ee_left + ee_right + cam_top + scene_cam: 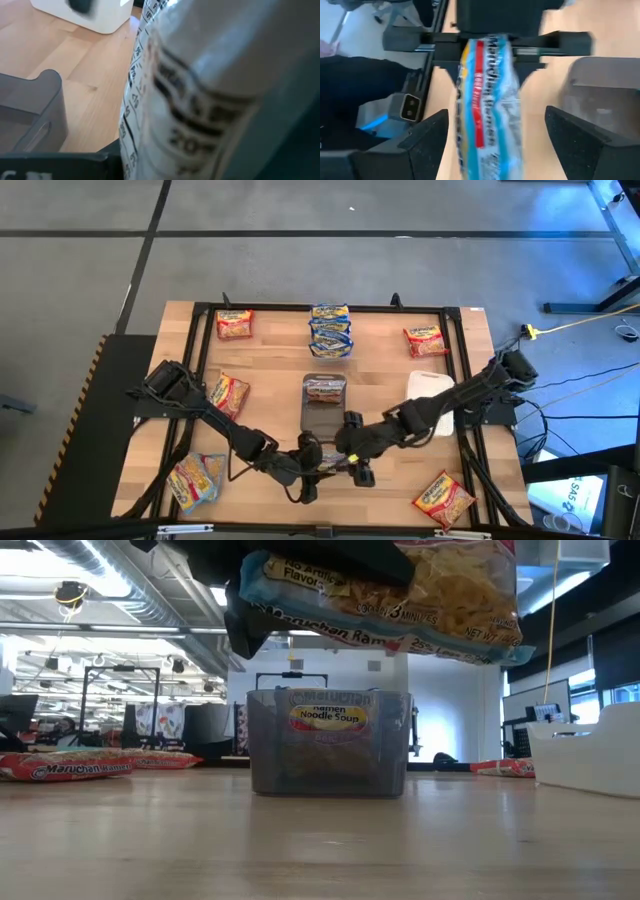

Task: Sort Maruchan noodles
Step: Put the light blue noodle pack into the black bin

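My left gripper point(312, 473), near the table's front edge, is shut on a yellow and blue Maruchan noodle packet point(400, 600) held in the air in front of the grey tub point(330, 755). That tub holds another packet point(325, 388). My right gripper point(505, 145) is open, one finger on either side of the held packet's free end point(490, 135), touching nothing. More packets lie flat on the table: a stack point(330, 330) at the far middle, others at the far left point(234, 323), far right point(425, 338), left point(229, 392), near left point(197, 478) and near right point(445, 497). My left gripper pinches the packet by one end point(487, 47) between its two fingers. The packet sticks out from the fingers toward my right gripper, turned on edge in the right wrist view. It hangs clear of the table, close to level, its printed back point(190, 100) toward the left wrist camera.
A white container point(432, 402) stands right of the grey tub. A black frame point(200, 340) runs around the wooden table top. Both arms meet over the near middle, and bare wood lies between the tub and the front edge.
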